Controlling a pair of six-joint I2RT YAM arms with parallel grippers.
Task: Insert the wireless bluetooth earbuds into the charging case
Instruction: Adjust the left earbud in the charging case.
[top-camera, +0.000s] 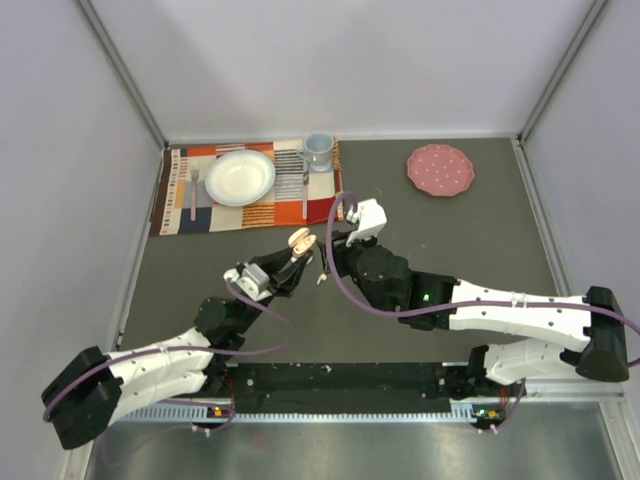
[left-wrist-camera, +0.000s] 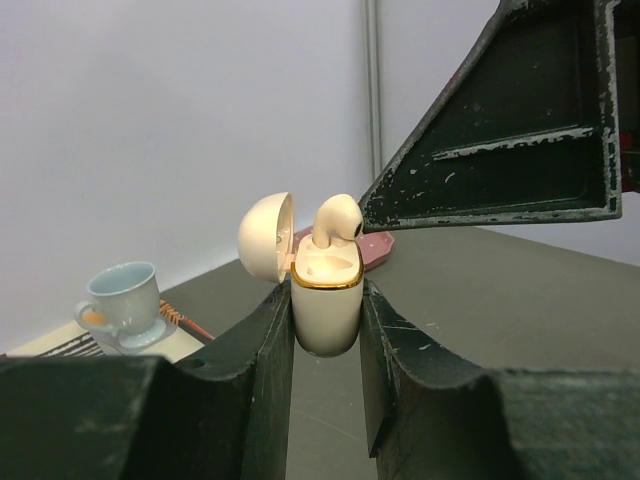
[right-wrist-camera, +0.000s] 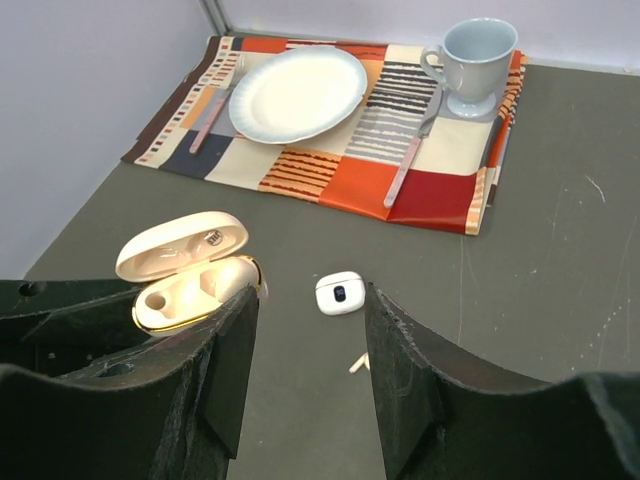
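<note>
My left gripper (left-wrist-camera: 327, 288) is shut on the cream charging case (left-wrist-camera: 327, 322) and holds it upright above the table, lid (left-wrist-camera: 264, 238) hinged open. One cream earbud (left-wrist-camera: 335, 220) stands in a socket, its head above the gold rim. The right gripper's finger (left-wrist-camera: 520, 120) hangs just right of that earbud. In the right wrist view the open case (right-wrist-camera: 185, 280) sits left of my right gripper (right-wrist-camera: 310, 298), which is open and empty. A loose earbud (right-wrist-camera: 358, 362) lies on the table below it. From above, both grippers (top-camera: 298, 255) (top-camera: 326, 258) meet mid-table.
A small white closed case (right-wrist-camera: 339, 293) lies on the table between the right fingers. A patchwork placemat (top-camera: 195, 215) at the back left holds a white plate (top-camera: 240, 177), a blue cup (top-camera: 318, 150) and cutlery. A pink plate (top-camera: 440, 169) sits back right.
</note>
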